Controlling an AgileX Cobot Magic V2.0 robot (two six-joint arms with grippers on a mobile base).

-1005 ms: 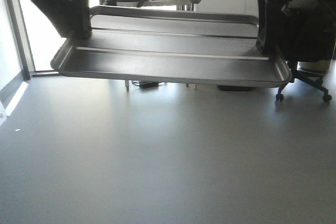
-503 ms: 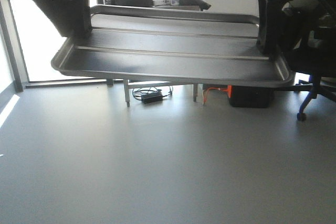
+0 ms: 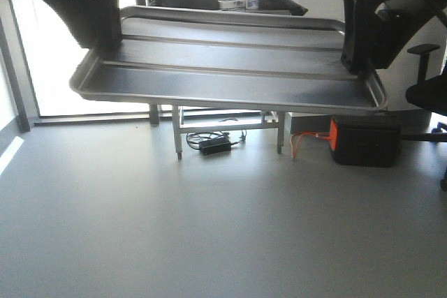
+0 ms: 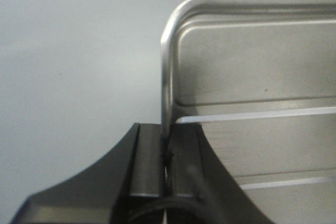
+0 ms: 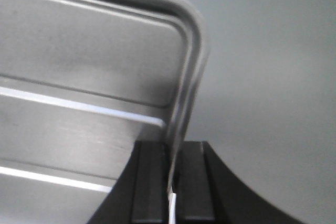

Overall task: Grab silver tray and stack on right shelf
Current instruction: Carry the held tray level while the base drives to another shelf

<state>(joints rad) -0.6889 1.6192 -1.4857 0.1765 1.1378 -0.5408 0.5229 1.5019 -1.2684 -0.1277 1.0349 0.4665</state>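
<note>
Left black gripper (image 4: 165, 153) and right black gripper (image 5: 172, 163) are each clamping one short-end rim of the shiny ridged rectangular silver tray (image 3: 223, 75), holding it level in mid-air with its long axis running between them, while the right shelf is apparently lying out of view.

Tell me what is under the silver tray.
Only bare grey floor lies under the tray, held in the air. Farther back: table legs, cables and a black box. The tray hides the tops of the legs.
</note>
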